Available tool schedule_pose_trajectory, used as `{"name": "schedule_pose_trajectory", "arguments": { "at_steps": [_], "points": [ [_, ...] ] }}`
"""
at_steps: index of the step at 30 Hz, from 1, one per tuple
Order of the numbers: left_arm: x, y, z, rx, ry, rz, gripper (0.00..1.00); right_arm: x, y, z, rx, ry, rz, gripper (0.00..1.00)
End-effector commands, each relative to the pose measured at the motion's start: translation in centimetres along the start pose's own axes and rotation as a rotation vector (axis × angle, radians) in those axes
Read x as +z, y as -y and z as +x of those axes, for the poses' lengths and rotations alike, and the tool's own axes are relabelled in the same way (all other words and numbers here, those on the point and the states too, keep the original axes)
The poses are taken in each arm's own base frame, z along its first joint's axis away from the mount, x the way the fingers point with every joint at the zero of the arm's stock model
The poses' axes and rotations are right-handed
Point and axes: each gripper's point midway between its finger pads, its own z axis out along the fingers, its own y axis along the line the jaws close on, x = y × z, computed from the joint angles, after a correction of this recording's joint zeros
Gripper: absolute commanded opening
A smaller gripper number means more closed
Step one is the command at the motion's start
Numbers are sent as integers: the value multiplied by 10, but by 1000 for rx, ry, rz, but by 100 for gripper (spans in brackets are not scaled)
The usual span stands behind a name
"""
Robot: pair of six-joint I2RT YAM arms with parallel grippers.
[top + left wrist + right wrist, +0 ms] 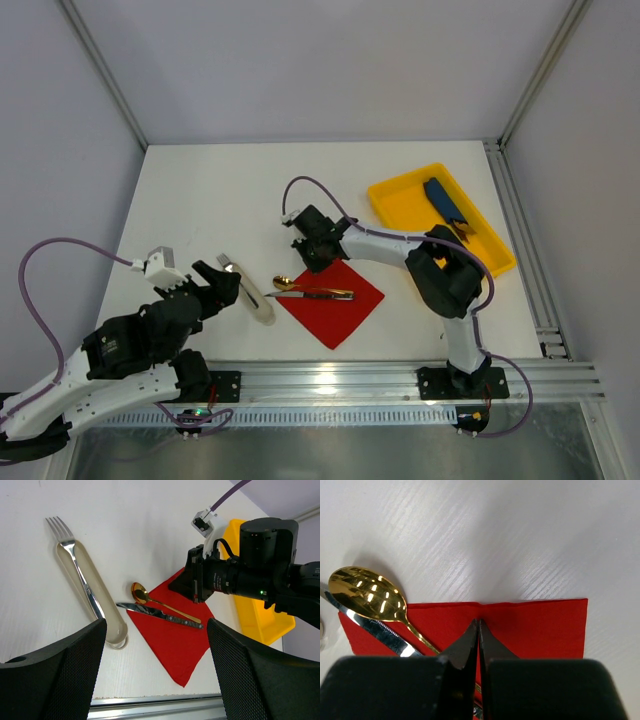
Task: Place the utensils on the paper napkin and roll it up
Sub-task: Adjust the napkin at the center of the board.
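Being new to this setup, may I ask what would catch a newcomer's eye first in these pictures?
The bright red square paper napkin near the table's front edge stands out most, with a shiny gold metal spoon and a silver metal knife lying across its left corner. Left of it, a silver metal fork rests on a pale beige sleeve, and a yellow rectangular plastic tray sits at the back right.

No legible text, label, brand or number in any view: paper napkin and yellow tray both unmarked (one small green indicator light on the right arm, its small white lettering too small to read).
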Motion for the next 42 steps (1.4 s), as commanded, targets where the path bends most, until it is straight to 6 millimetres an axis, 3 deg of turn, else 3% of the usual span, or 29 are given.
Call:
{"name": "schedule_pose_trajectory", "arguments": {
  "at_steps": [1, 28, 35, 42],
  "points": [
    [0, 6, -5, -23, 17, 11, 82, 3, 9, -16, 36, 35, 62, 4],
    [-2, 2, -8, -23, 24, 6, 82, 15, 64, -29, 168, 13, 208, 4],
    [-2, 2, -8, -21, 22, 5, 83, -4, 65, -55, 133, 89, 202, 4],
    [-2, 0, -8, -23, 26, -2, 82, -42, 39, -98, 70, 247, 96, 6]
  ]
}}
